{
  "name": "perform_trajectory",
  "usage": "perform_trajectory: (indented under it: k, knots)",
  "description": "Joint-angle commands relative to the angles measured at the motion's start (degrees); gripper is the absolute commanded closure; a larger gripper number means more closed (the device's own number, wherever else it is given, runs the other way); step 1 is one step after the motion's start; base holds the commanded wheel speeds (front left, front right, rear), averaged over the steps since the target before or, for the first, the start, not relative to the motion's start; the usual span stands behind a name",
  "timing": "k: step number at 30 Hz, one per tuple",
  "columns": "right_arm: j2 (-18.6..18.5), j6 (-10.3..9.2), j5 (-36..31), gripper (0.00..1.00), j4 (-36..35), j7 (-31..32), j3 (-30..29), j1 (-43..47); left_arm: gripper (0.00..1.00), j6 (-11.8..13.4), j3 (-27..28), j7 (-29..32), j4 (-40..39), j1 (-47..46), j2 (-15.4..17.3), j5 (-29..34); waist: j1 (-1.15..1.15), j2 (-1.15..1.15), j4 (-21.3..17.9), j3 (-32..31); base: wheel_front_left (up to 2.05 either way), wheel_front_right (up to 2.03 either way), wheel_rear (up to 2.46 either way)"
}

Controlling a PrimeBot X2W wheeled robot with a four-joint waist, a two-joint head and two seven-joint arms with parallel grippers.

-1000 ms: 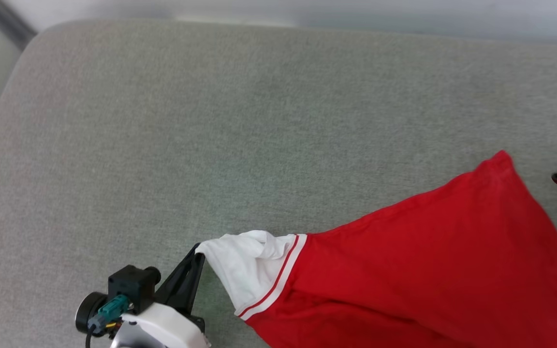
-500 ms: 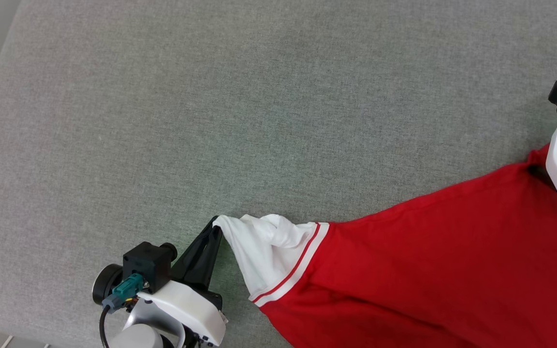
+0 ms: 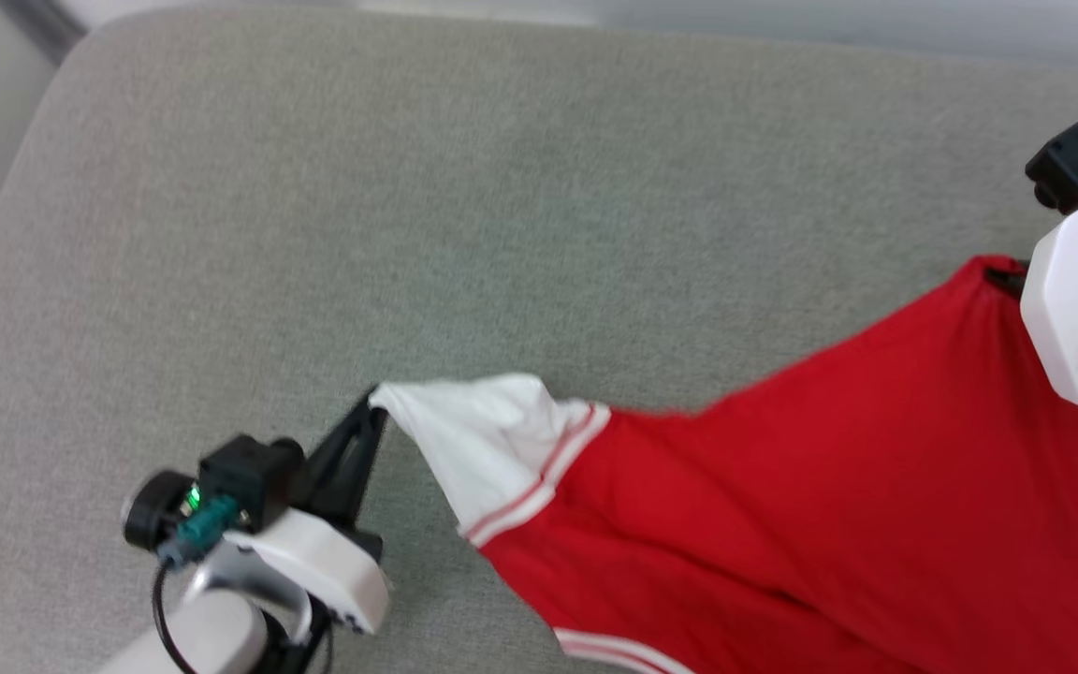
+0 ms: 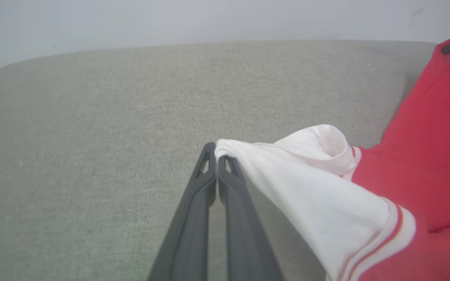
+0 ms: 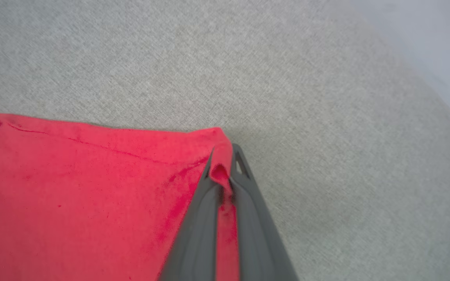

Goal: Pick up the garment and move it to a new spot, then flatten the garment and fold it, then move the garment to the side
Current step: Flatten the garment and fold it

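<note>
Since a second ago, my right gripper (image 3: 1005, 274) has come in from the right edge, where it stood open, and clamped onto a red corner of the garment (image 3: 829, 487). The camera has also shifted.

Head view: the left gripper (image 3: 376, 401) sits at lower left, fingers pressed together on the tip of the white sleeve. The garment stretches between the two grippers above the grey cushion (image 3: 408, 187). Its long axis runs diagonally from the sleeve near lower centre up to the red corner at the right edge. The rest of the red body runs off the bottom of the frame.

Left wrist view: the left gripper (image 4: 216, 156) is closed, its two dark fingers meeting on the sleeve's edge. White cloth, then striped trim, then red garment (image 4: 424, 136) trail away to the right.

Right wrist view: the right gripper (image 5: 225, 160) is closed, with a fold of red cloth pinched between its fingers. The garment (image 5: 72, 195) spreads out to the left over the cushion (image 5: 326, 97).
</note>
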Motion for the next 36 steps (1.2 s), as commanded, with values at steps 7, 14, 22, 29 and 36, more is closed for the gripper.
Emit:
perform_trajectory:
  k: [7, 14, 22, 29, 36]
  knots:
    - [-1.8, -0.04, 1.4, 1.0, -2.8, -8.6, -1.5, -3.0, 1.0, -0.5, 2.0, 4.0, -3.1, -8.8, 3.4, 2.7, -0.01, 0.0, -4.5, -6.7, 0.0, 0.0, 0.0]
    - [-0.8, -0.04, -0.1, 1.0, -3.8, -16.3, -6.0, -7.7, 1.0, -3.1, 4.0, 9.5, -4.8, -22.4, 4.2, 4.3, -0.01, 0.0, -7.1, -6.7, 0.0, 0.0, 0.0]
    - [3.3, -0.04, -6.6, 1.0, -2.8, -18.2, -12.2, -16.7, 1.0, -7.1, 7.3, 14.6, -1.3, -42.0, 2.9, 5.9, -0.01, 0.0, -8.5, -0.8, 0.0, 0.0, 0.0]
    - [8.4, -0.04, -13.4, 1.0, 1.3, -16.6, -15.2, -28.3, 1.0, -11.8, 8.7, 17.0, 7.5, -59.8, 0.9, 7.9, -0.01, 0.0, -8.8, 5.3, 0.0, 0.0, 0.0]
    - [11.9, -0.04, -19.0, 1.0, 7.0, -16.4, -14.8, -41.1, 1.0, -16.2, 8.7, 16.6, 18.3, -76.0, -2.1, 10.5, -0.01, 0.0, -8.7, 9.7, 0.0, 0.0, 0.0]
